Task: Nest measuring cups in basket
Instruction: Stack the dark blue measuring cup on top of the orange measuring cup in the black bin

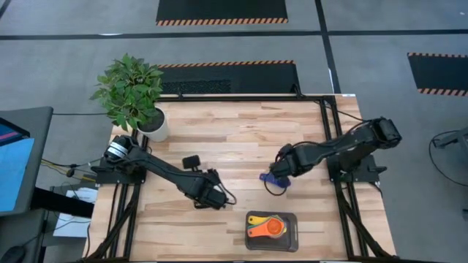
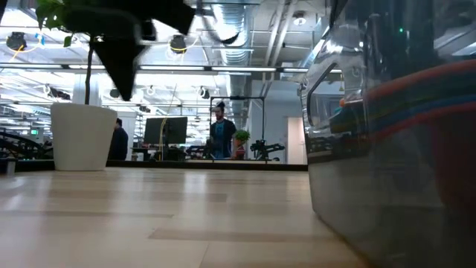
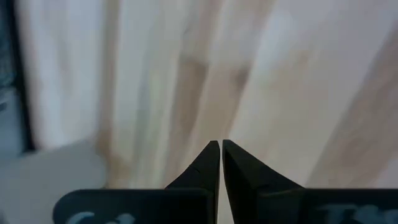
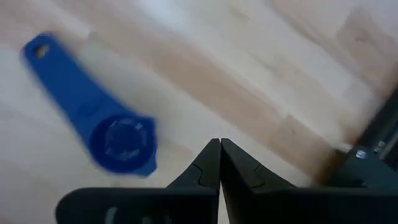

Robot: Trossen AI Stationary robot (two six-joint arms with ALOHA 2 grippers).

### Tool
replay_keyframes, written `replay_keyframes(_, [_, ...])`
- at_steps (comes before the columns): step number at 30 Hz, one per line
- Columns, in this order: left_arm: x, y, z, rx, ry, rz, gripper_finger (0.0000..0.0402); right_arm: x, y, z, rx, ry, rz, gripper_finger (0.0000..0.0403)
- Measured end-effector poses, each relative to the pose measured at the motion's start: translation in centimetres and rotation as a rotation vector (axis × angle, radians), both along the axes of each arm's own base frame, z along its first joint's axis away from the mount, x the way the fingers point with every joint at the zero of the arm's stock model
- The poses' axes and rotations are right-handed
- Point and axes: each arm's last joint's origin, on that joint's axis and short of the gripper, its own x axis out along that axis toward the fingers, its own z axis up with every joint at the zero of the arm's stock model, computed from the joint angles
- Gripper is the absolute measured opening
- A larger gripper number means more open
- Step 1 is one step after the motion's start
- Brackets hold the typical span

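Right tool (image 4: 219,144) hovers pinched shut and empty just beside the blue cup (image 4: 121,144); it should open wide before straddling the handle.

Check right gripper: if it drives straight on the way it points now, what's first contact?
Probably bare table. The right gripper, jaws shut, aims at wood; the blue measuring cup lies off to one side of that line, apart from the tips. Depth is unclear.

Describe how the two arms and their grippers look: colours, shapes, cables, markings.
Both arms are dark, nearly black, built of slim jointed links. The left arm has a silver metal part near its base, and thin black cable loops by the left gripper. The right arm has bulkier rounded joints. The right gripper has two flat black fingers tapering to points, as does the left; pale lettering on their mounts is unreadable.
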Motion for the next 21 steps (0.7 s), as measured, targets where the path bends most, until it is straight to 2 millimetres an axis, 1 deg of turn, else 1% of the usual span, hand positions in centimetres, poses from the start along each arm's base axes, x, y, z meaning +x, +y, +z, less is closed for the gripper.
replay_keyframes(2, [-1.0, 0.0, 0.0, 0.034, 0.013, 0.018, 0.0011, 0.3, -0.1, 0.2, 0.049, -0.036, 0.029, 0.003])
replay_keyframes(5, [-2.5, 0.1, -0.6, 0.022, -0.018, 0.039, 0.0011, 1.2, 0.5, 0.4, 0.09, -0.144, 0.103, 0.0024])
replay_keyframes(8, [-3.9, 0.4, -1.7, -0.049, -0.071, 0.049, 0.0011, 1.9, 1.0, 0.4, 0.104, -0.21, 0.152, 0.0018])
replay_keyframes(11, [-5.0, 0.7, -2.7, -0.144, -0.144, 0.056, 0.0011, 2.3, 0.6, -0.3, 0.093, -0.177, 0.161, 0.0015])
replay_keyframes(14, [-5.4, 0.8, -3.0, -0.217, -0.231, 0.063, 0.0011, 2.0, -0.2, -1.3, 0.081, -0.13, 0.137, 0.0022])
replay_keyframes(17, [-5.1, 0.7, -2.6, -0.255, -0.307, 0.06, 0.0011, 0.9, -1.2, -3.1, 0.089, -0.059, 0.098, 0.0033])
replay_keyframes(19, [-5.0, 0.6, -2.3, -0.27, -0.339, 0.058, 0.0011, 0.3, -1.6, -3.9, 0.148, -0.022, 0.039, 0.0037])
replay_keyframes(21, [-4.8, 0.5, -2.0, -0.28, -0.363, 0.046, 0.0011, 0.4, -1.3, -4.2, 0.213, -0.039, 0.032, 0.0039])
